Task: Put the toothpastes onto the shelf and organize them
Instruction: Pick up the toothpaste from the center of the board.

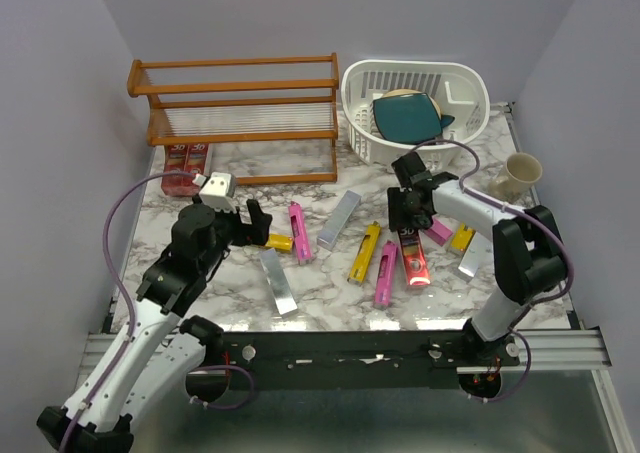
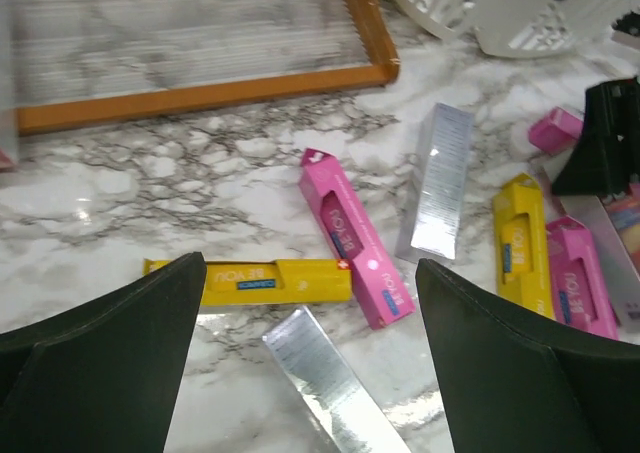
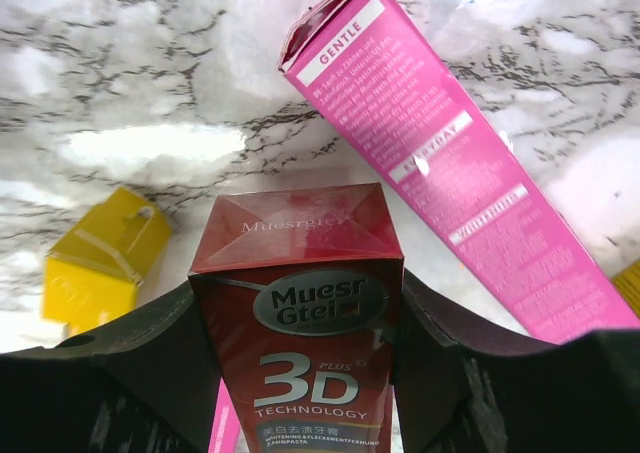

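The orange-brown wooden shelf (image 1: pixel 235 103) stands at the back left, with two red toothpaste cartons (image 1: pixel 187 161) at its lower left end. Several cartons lie loose on the marble table: yellow (image 1: pixel 280 241), pink (image 1: pixel 299 231), silver (image 1: pixel 338 220), silver (image 1: pixel 277 280), yellow (image 1: pixel 363 252), pink (image 1: pixel 386 272). My left gripper (image 1: pixel 255 223) is open and empty above a silver carton (image 2: pixel 335 383), beside a yellow one (image 2: pixel 260 281) and a pink one (image 2: pixel 355 235). My right gripper (image 1: pixel 410 213) is shut on a red carton (image 3: pixel 300 323), whose length shows in the top view (image 1: pixel 412 256).
A white slotted basket (image 1: pixel 460 83) holding a teal item (image 1: pixel 405 113) stands at the back right. A beige cup (image 1: pixel 520 173) is at the right edge. Pink (image 1: pixel 438 231), yellow (image 1: pixel 462 237) and silver (image 1: pixel 474 255) cartons lie by my right arm. The shelf's front rail (image 2: pixel 200 93) shows in the left wrist view.
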Controlling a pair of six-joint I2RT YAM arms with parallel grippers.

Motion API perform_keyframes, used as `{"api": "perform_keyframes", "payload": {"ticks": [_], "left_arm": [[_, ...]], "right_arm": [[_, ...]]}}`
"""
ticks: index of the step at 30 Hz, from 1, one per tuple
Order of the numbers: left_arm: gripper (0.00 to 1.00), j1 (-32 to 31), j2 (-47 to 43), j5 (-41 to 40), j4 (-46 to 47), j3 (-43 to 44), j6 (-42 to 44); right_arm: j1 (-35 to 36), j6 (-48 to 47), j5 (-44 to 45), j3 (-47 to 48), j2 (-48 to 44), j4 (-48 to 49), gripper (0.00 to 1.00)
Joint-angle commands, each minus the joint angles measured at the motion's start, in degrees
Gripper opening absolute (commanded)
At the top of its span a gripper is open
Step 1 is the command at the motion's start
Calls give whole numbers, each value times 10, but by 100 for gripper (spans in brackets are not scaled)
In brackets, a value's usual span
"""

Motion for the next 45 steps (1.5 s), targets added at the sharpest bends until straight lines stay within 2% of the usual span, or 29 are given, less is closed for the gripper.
{"api": "perform_keyframes", "payload": {"ticks": [1, 4, 5, 7, 8, 12, 16, 20, 26, 29, 34, 40, 45], "left_arm": [[99, -48, 32, 90, 45, 16, -73], [99, -101, 61, 36, 77, 12, -94], [99, -150, 72, 18, 84, 17, -97], [99, -210, 109, -36, 119, 18, -100], [99, -269, 122, -100, 134, 20, -101], [99, -389, 199, -223, 208, 34, -101], [99, -459, 295, -298, 264, 67, -91], [99, -523, 381, -361, 265, 135, -71], [99, -594, 516, -483, 154, 249, -76], [99, -606, 570, -529, 77, 307, -90], [99, -639, 653, -564, -25, 395, -110], [99, -663, 735, -577, -170, 497, -178], [99, -669, 771, -566, -219, 538, -206]], "right_arm": [[-3, 56, 3, -10, -63, -21, 24], [-3, 78, -12, -17, -95, -25, 23], [-3, 86, -15, -21, -105, -30, 21], [-3, 110, -21, -23, -132, -35, 21], [-3, 118, -25, -25, -142, -38, 20], [-4, 172, -48, -42, -194, -33, 19], [-4, 200, -53, -46, -224, -43, 18], [-4, 213, -68, -50, -239, -50, 18], [-4, 228, -99, -51, -233, -52, 18], [-4, 233, -103, -53, -233, -52, 18], [-4, 238, -99, -57, -230, -50, 18], [-4, 240, -93, -56, -216, -47, 18], [-4, 241, -93, -53, -201, -43, 18]]}}
